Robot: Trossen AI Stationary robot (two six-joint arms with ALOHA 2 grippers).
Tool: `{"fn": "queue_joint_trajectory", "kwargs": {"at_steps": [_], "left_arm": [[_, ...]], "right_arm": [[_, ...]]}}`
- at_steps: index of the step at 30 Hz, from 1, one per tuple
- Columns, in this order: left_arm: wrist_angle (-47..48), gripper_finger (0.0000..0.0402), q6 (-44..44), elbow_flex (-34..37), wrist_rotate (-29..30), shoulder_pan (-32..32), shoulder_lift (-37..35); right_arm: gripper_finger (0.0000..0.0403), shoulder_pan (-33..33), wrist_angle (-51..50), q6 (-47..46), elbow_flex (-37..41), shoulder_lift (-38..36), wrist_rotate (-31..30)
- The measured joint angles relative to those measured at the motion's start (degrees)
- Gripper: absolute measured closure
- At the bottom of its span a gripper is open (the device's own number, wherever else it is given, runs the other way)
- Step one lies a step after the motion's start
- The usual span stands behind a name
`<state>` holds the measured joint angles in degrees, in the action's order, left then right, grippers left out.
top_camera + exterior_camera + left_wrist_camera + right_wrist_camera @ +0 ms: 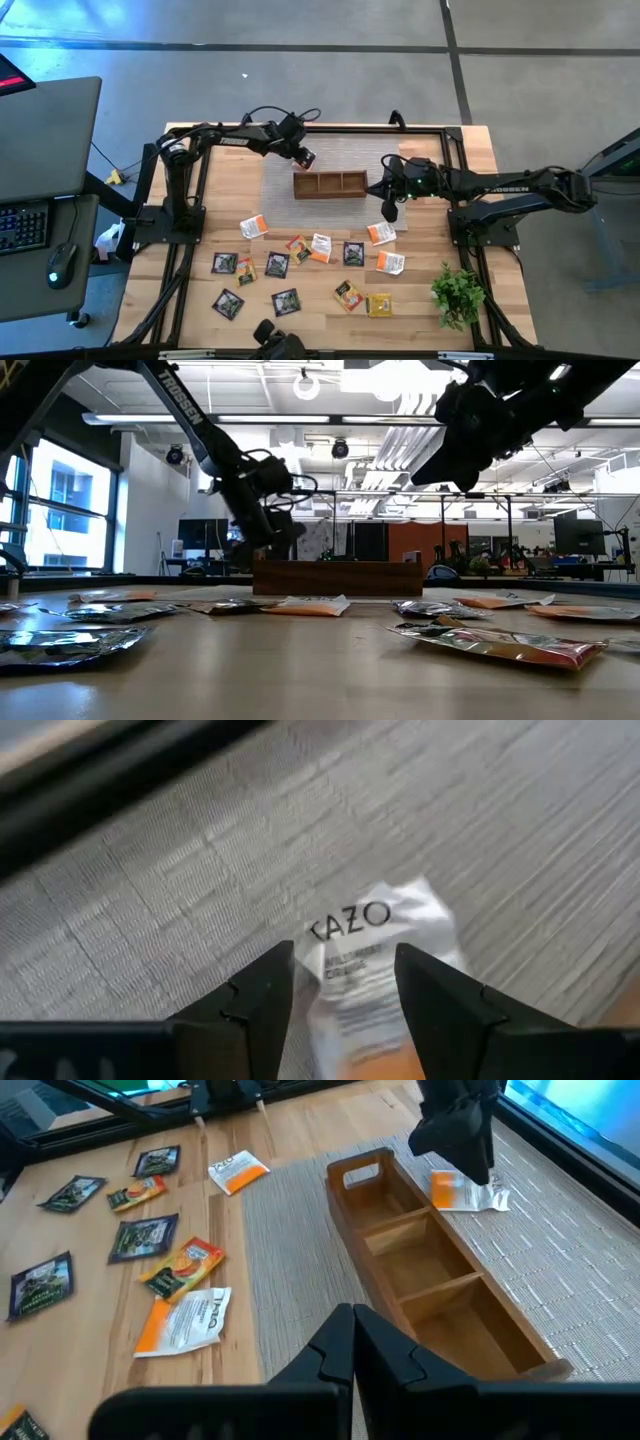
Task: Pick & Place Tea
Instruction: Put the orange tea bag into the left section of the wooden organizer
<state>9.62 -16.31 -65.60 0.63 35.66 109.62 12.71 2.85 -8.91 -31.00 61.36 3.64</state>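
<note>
The wooden tray (329,185) stands empty on the mat; most sachets lie scattered nearer. The left gripper (306,158), jaws part open, hovers over a white-and-orange sachet (468,1192) lying outside the tray's far wall. Judged: misplaced release; re-grasp needed. The right gripper (352,1342) waits shut.

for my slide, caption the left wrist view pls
Open left gripper above a white-and-orange Tazo tea sachet lying on the grey woven mat.

From your left wrist view, the white-and-orange sachet (375,965) ran off the picture's edge, its small print blurred beyond reading. In your right wrist view, the left gripper (462,1135) covered part of that sachet and was itself cut off above.
</note>
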Motion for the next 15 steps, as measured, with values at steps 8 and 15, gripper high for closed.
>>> {"fn": "queue_joint_trajectory", "kwargs": {"at_steps": [8, 15], "left_arm": [[1.82, 0.0228, 0.20, 0.13, 0.72, 0.35, 0.07], [4.47, 0.0284, 1.61, -0.11, 0.21, 1.39, 0.07]], "right_arm": [[0.0402, 0.00, 0.00, -0.04, -0.02, 0.02, 0.33], [0.0402, -0.02, 0.02, -0.07, -0.02, 0.02, 1.46]]}}
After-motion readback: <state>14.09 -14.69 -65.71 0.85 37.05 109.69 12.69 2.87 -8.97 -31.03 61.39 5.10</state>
